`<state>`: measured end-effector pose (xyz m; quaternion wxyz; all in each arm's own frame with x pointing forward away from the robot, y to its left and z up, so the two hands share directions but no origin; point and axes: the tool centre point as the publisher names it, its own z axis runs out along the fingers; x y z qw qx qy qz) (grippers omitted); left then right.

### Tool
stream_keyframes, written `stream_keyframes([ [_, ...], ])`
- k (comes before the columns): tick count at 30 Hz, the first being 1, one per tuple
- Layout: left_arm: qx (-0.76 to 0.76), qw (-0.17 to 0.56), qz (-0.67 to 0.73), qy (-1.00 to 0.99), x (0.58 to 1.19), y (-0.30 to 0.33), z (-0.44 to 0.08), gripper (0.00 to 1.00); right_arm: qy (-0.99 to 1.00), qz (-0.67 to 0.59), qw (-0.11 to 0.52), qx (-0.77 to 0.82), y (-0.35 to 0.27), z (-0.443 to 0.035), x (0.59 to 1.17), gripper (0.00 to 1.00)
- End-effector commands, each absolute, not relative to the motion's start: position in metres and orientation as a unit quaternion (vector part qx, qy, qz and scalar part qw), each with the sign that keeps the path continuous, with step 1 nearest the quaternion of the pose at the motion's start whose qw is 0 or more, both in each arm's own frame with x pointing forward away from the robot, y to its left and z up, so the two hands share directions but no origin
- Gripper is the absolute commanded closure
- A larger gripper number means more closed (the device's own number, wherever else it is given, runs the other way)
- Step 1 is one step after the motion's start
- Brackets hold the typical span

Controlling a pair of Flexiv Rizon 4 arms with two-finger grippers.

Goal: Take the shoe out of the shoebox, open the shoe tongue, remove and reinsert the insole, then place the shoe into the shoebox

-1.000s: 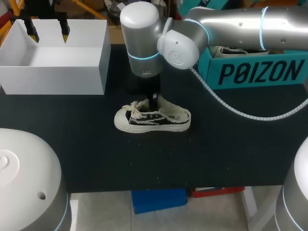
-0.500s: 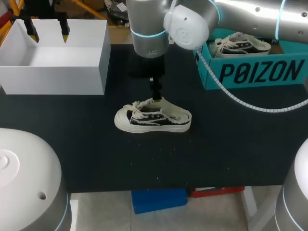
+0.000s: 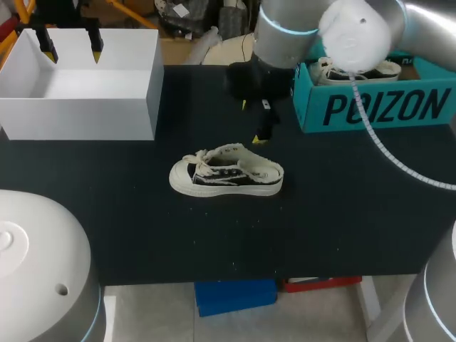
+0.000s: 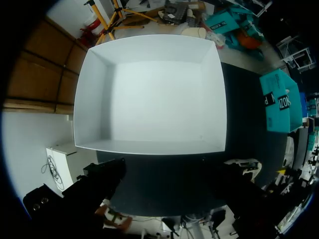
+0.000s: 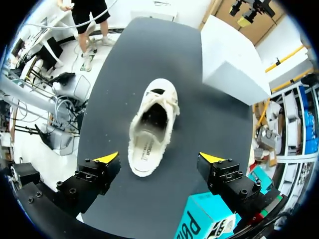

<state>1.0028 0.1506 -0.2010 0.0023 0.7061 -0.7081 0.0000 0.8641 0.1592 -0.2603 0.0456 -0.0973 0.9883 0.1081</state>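
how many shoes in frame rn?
2. One cream-and-black canvas sneaker lies mid-way across the black table; a second similar sneaker sits in the teal cardboard shoebox, partly hidden. That box may hide more.

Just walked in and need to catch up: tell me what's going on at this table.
Nothing is being held right now. The shoe stands on the black table, out of the teal shoebox. The right gripper hangs open above its heel end, touching nothing. The left gripper is open over the white box.
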Motion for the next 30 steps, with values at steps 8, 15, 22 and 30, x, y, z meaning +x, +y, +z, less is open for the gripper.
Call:
stream_keyframes([
  [8,0.707,0.002,-0.001,-0.707,1.0021,0.1501,-0.2003,0.0,0.96,0.255,0.04,-0.105,0.1306,-0.2656,0.8636,0.0],
  [15,0.707,0.002,-0.001,-0.707,1.0021,0.1501,-0.2003,0.0,0.96,0.255,0.04,-0.105,0.1306,-0.2656,0.8636,0.0],
  [22,0.707,0.002,-0.001,-0.707,1.0021,0.1501,-0.2003,0.0,0.96,0.255,0.04,-0.105,0.1306,-0.2656,0.8636,0.0],
  [30,0.707,0.002,-0.001,-0.707,1.0021,0.1501,-0.2003,0.0,0.96,0.257,0.039,-0.103,0.127,-0.2669,0.8601,0.0],
])
